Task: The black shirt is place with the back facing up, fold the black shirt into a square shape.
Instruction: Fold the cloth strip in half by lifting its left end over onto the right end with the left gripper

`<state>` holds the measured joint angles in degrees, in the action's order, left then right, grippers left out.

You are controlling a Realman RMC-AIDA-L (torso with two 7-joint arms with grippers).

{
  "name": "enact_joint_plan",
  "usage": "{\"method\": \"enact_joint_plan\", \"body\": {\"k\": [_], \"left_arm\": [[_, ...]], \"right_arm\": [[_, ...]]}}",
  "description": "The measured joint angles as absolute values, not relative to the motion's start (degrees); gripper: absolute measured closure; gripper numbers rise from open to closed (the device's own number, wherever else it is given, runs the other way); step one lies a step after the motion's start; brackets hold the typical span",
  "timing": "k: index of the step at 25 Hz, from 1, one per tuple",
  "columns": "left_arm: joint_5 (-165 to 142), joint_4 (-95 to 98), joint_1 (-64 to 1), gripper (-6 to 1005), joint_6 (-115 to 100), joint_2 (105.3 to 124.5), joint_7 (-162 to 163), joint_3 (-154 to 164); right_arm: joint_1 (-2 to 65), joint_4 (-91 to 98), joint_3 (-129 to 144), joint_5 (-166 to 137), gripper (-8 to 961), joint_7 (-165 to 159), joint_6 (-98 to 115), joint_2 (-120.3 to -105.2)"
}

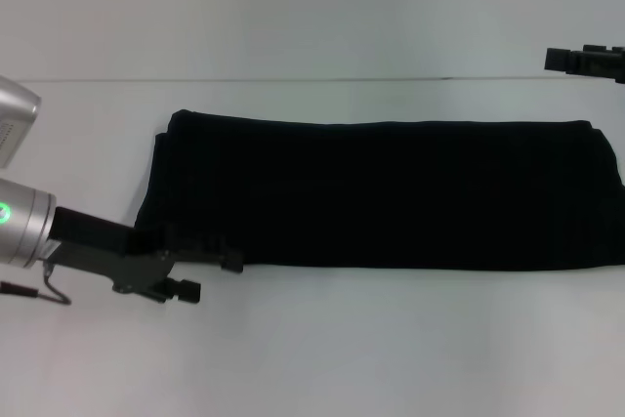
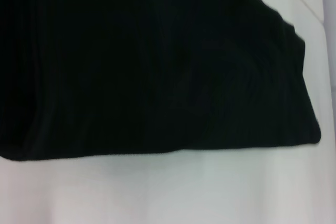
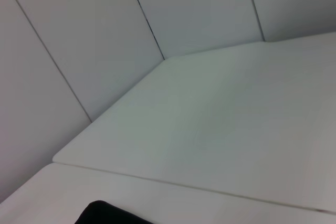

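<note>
At the near left, the left gripper (image 1: 200, 275) reaches the near-left corner of the one black shirt (image 1: 391, 192); it is open and does not grip the cloth. The shirt lies as a long folded band across the white surface (image 1: 342, 358). Far right, the right gripper (image 1: 586, 61) hovers apart, its opening unclear.

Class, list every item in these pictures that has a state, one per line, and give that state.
black shirt: folded into a long flat band across the white table, plain side up, not yet square.
left tool: low at the shirt's left near corner, open above its edge.
right tool: raised at the far right, away from the shirt.
</note>
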<state>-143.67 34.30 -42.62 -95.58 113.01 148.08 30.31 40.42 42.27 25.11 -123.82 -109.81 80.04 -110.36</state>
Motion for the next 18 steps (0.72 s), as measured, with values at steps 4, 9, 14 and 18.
{"method": "enact_joint_plan", "body": {"k": [4, 9, 14, 18], "left_arm": [[-143.0, 33.8, -42.1, 91, -92.3, 113.11, 152.2, 29.3], [-143.0, 32.0, -41.6, 84, -88.5, 113.00, 155.8, 26.1], [-143.5, 31.7, -41.1, 84, -85.7, 112.99, 158.9, 25.9], [-143.9, 31.5, -40.6, 84, -84.4, 113.12, 161.2, 25.6]], "right_arm": [[40.7, 42.5, 25.2, -123.0, 23, -109.2, 79.7, -110.44], [40.5, 42.7, 25.2, -121.4, 24, -109.1, 79.8, -110.46], [40.0, 42.9, 25.1, -119.7, 24, -109.1, 80.0, -110.18], [40.0, 43.0, 25.1, -119.4, 25, -109.1, 80.2, -110.12]]}}
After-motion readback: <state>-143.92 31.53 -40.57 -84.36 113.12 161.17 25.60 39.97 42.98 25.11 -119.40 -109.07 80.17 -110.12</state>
